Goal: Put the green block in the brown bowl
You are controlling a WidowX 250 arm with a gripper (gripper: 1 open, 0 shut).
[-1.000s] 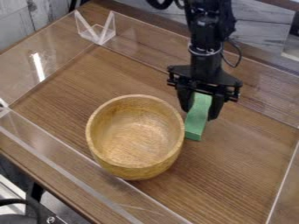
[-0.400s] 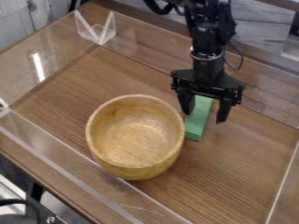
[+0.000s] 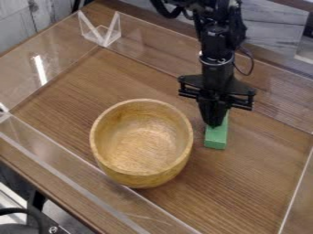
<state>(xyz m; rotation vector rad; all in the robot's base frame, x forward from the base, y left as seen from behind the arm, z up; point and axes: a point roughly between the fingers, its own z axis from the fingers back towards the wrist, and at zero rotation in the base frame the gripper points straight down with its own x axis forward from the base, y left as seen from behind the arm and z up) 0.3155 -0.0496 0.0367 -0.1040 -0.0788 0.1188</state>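
The green block (image 3: pixel 218 138) lies flat on the wooden table just right of the brown bowl (image 3: pixel 138 170), close to the bowl's rim; I cannot tell whether they touch. My gripper (image 3: pixel 214 119) comes straight down from above, with its dark fingers drawn together on the block's far end. Only the near part of the block shows beneath them. The bowl is empty and sits left of the gripper.
Low clear acrylic walls (image 3: pixel 73 187) run around the wooden tabletop (image 3: pixel 123 78). A small clear acrylic stand (image 3: pixel 101 29) is at the back left. The arm's black column (image 3: pixel 215 37) rises above the gripper.
The fingers stood spread on either side of the block. They have since closed on its far end, and the block has shifted slightly right and down.
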